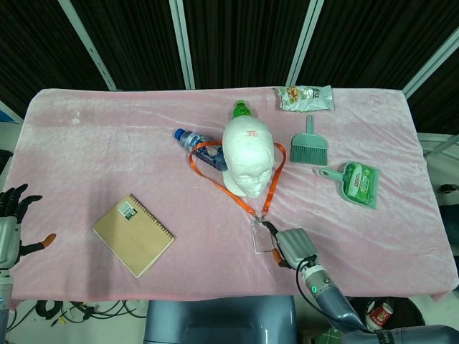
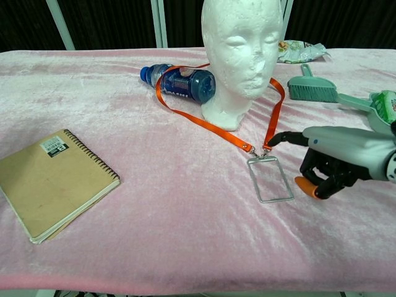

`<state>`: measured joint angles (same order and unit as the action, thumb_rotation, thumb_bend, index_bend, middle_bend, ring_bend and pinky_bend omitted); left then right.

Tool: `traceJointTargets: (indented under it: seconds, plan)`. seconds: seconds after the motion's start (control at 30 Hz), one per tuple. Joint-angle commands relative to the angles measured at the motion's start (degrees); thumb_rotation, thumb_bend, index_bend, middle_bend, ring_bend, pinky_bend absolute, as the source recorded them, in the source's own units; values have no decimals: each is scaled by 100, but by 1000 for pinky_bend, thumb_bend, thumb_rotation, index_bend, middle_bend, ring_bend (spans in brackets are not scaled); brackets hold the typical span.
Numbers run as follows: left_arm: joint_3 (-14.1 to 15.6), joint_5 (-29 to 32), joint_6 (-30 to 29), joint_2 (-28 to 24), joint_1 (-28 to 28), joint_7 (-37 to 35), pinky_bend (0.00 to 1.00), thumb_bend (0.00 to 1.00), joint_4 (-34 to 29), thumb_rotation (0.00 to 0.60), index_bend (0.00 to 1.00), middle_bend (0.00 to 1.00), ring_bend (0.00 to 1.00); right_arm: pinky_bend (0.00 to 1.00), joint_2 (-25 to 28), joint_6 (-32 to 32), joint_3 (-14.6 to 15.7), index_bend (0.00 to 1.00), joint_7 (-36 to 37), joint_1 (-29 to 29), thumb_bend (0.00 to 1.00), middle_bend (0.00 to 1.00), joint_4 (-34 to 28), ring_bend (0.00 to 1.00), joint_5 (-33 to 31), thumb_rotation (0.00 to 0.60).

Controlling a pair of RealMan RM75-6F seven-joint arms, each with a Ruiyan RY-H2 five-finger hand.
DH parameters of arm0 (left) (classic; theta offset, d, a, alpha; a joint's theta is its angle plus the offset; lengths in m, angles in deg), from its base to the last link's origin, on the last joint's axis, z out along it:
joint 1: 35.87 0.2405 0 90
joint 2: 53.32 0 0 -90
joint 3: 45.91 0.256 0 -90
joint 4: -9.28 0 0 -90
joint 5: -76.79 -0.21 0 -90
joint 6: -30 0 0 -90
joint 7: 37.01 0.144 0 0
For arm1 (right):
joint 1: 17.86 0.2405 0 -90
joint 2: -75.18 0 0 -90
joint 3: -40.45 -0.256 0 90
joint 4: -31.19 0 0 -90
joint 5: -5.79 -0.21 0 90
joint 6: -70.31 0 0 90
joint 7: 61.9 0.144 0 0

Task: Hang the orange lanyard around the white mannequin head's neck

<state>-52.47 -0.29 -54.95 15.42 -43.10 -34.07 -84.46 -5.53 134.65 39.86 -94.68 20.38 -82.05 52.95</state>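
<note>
The left hand (image 1: 8, 218) is far out at the left edge of the pink worktop (image 1: 93, 158). Its fingers (image 1: 16, 195) are spread apart and hold nothing. It shows only in the head view.

A little to the right of those fingers, a brown notebook (image 2: 49, 182) lies flat on the worktop.

Farther right, a blue bottle (image 2: 179, 81) lies on its side. The orange lanyard (image 2: 204, 122) goes over the bottle. The bottle is touching the white mannequin head (image 2: 241, 52), which stands upright in the middle of the worktop. The lanyard loops around the base of the head, at its neck. Both orange straps run down toward the robot and meet at a metal clip. A clear badge holder (image 2: 270, 179) hangs from that clip and lies flat on the worktop.

The right hand (image 2: 337, 158) is just to the right of the badge holder. One dark finger points out toward the clip, very near it, but I cannot tell if it touches. The other fingers (image 2: 322, 176) are curled in under the hand. The hand holds nothing.

Right of the mannequin head and past the right hand's fingers are a small green brush (image 1: 309, 147) and a green dustpan (image 1: 355, 181). A snack bag (image 1: 305, 97) lies at the far edge.
</note>
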Motion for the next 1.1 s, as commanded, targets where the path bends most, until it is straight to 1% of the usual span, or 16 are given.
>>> traceJointTargets:
  seconds: [0.03, 0.1, 0.17, 0.23, 0.27, 0.37, 0.47, 0.53, 0.57, 0.73, 0.87, 1.0, 1.1]
  plan:
    - [5, -14, 0, -5, 3, 2, 0, 107, -9, 600, 244, 67, 0, 827, 523, 275, -69, 124, 166, -160, 374, 718, -241, 835, 126, 600]
    - [17, -42, -6, -18, 9, 10, 0, 107, -26, 600, 244, 67, 0, 742, 912, 388, -14, 124, 233, -277, 319, 589, -362, 730, 201, 600]
    - [41, -91, -20, -47, 21, 20, 0, 107, -62, 600, 244, 67, 0, 596, 1418, 627, 73, 112, 365, -496, 270, 391, -408, 584, 305, 600]
    - [58, -122, -28, -66, 30, 26, 0, 107, -90, 600, 244, 67, 0, 486, 1663, 817, 108, 99, 519, -661, 241, 256, -338, 477, 440, 600]
    - [70, -137, -28, -79, 36, 31, 0, 107, -108, 600, 244, 67, 0, 428, 1778, 959, 125, 98, 651, -777, 228, 201, -222, 419, 595, 600]
    - [104, -120, 31, -123, 42, 65, 0, 107, -175, 600, 244, 67, 0, 323, 1918, 1557, 188, 98, 1253, -1236, 199, 120, 471, 309, 1240, 600]
    - [126, -70, 103, -125, 32, 168, 0, 106, -211, 600, 243, 67, 0, 277, 1894, 1956, 339, 98, 1926, -1634, 182, 94, 1066, 276, 1883, 600]
    - [160, -72, 170, -118, 17, 210, 0, 106, -247, 600, 242, 67, 0, 266, 1856, 2239, 512, 98, 2341, -1920, 174, 88, 1502, 266, 2374, 600]
    - [168, -77, 183, -117, 15, 210, 0, 106, -255, 600, 241, 67, 0, 262, 1846, 2292, 552, 98, 2394, -1970, 174, 86, 1588, 262, 2473, 600]
    - [252, -72, 299, -154, 20, 241, 0, 106, -326, 600, 239, 66, 0, 249, 1618, 2849, 835, 97, 2613, -2377, 173, 86, 2411, 257, 3341, 600]
    - [309, -166, 297, -142, 29, 259, 0, 107, -364, 600, 239, 66, 0, 249, 1458, 3024, 908, 97, 2845, -2594, 174, 86, 2657, 257, 3617, 600]
    - [396, -359, 264, -127, 49, 182, 0, 107, -375, 600, 239, 66, 0, 249, 1407, 3017, 913, 97, 3031, -2721, 174, 85, 2798, 259, 3701, 600]
    - [435, -514, 218, -91, 54, 94, 0, 107, -332, 600, 239, 66, 0, 249, 1436, 2884, 913, 96, 3066, -2737, 174, 86, 2875, 259, 3727, 600]
